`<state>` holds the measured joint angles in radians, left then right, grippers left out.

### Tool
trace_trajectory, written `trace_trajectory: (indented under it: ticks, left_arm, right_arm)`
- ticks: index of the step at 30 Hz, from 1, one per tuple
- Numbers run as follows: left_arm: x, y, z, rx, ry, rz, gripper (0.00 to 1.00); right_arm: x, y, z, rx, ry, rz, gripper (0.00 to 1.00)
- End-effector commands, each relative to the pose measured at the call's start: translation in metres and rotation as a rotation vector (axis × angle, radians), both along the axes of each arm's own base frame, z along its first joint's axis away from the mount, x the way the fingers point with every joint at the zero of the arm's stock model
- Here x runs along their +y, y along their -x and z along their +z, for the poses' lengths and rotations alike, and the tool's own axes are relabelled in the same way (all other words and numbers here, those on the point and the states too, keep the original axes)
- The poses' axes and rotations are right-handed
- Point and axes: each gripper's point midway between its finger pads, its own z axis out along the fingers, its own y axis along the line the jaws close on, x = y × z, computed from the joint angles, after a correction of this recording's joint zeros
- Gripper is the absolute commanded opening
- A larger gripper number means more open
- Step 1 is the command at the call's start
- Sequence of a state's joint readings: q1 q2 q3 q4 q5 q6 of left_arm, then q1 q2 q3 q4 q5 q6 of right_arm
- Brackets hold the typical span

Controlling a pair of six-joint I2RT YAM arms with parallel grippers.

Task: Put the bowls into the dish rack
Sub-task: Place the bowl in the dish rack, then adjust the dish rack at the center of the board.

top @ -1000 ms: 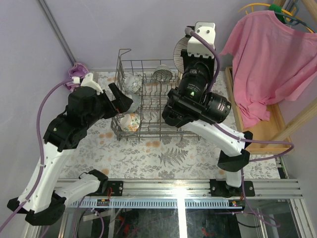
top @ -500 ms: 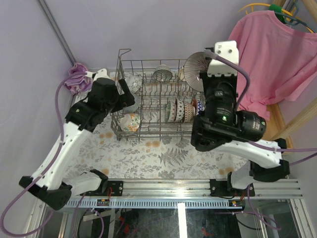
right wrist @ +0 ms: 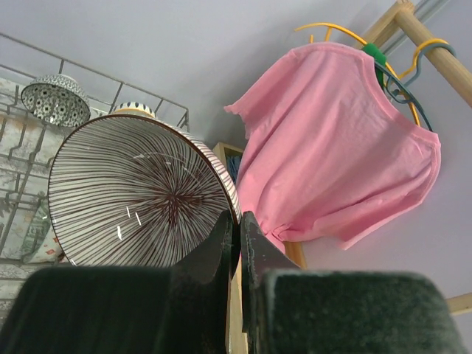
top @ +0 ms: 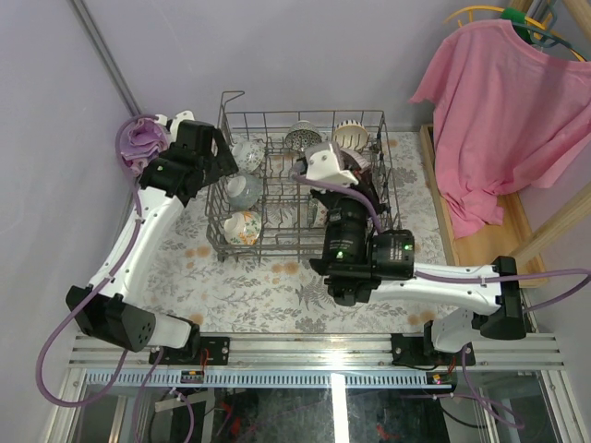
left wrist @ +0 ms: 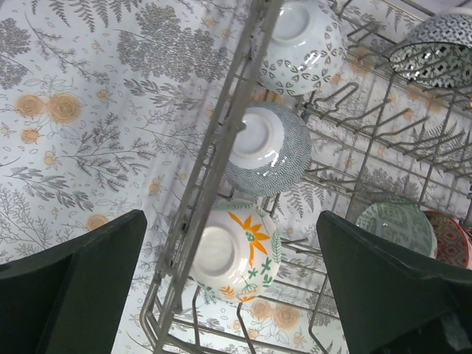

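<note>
The dish rack (top: 305,115) stands at the back of the table, with several bowls propped between its tines. My left gripper (top: 220,157) hangs open over the rack's left edge. In the left wrist view its gap (left wrist: 230,221) is above an orange-flowered bowl (left wrist: 236,254), with a grey-patterned bowl (left wrist: 269,147) and a leaf-patterned bowl (left wrist: 302,44) further along the rim wire (left wrist: 221,155). My right gripper (right wrist: 237,217) is shut on the rim of a brown-striped bowl (right wrist: 140,195), held on edge over the rack. From above, the right arm hides this bowl.
A pink shirt (top: 499,101) hangs on a hanger at the right, above a wooden shelf (top: 489,245). A purple cloth (top: 138,138) lies at the far left corner. The table has a flowered cover (top: 259,295). A dotted bowl (right wrist: 55,99) sits at the rack's back.
My right arm has swung down from high at the right to the middle of the rack, still holding the striped bowl. The left arm has stretched toward the rack's far left corner.
</note>
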<state>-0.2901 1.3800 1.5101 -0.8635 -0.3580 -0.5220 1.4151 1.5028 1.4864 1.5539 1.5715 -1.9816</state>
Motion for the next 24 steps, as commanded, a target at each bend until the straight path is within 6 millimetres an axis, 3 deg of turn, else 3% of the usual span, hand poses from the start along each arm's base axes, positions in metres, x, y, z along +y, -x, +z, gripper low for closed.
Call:
trace_trajectory:
  ticks: [1, 5, 7, 8, 9, 11, 12, 15, 19, 24]
  left_arm:
    - [0.004, -0.014, 0.021, -0.084, 0.012, 0.001, 1.0]
    - [0.004, -0.013, 0.017, -0.076, 0.018, -0.004, 1.0]
    - [0.001, -0.011, 0.017, -0.082, 0.033, -0.016, 1.0]
    - [0.0, -0.011, 0.017, -0.085, 0.037, -0.019, 1.0]
    - [0.001, -0.01, 0.017, -0.085, 0.036, -0.018, 1.0]
    - [0.002, -0.009, 0.018, -0.085, 0.031, -0.015, 1.0]
    - [0.003, -0.008, 0.019, -0.085, 0.031, -0.014, 1.0]
    - [0.003, -0.007, 0.022, -0.093, 0.03, -0.014, 1.0]
    - [0.006, -0.005, 0.027, -0.099, 0.026, -0.01, 1.0]
    - [0.004, -0.008, 0.016, -0.067, 0.02, -0.026, 1.0]
  right_arm:
    - [-0.019, 0.008, -0.001, -0.034, -0.284, 0.022, 0.0]
    - [-0.033, 0.018, 0.019, -0.119, -0.364, 0.106, 0.0]
    - [-0.021, 0.024, 0.028, -0.158, -0.414, 0.263, 0.0]
    - [-0.002, 0.03, 0.034, -0.129, -0.489, 0.451, 0.0]
    - [0.005, 0.035, 0.024, -0.056, -0.54, 0.578, 0.0]
    - [-0.006, 0.026, 0.027, -0.072, -0.549, 0.532, 0.01]
    - [-0.002, 0.024, 0.019, -0.041, -0.502, 0.502, 0.01]
    - [0.023, 0.023, 0.006, -0.013, -0.423, 0.541, 0.01]
    - [0.041, 0.014, -0.004, 0.02, -0.351, 0.513, 0.01]
    - [0.055, -0.03, -0.041, 0.203, -0.297, 0.462, 0.01]
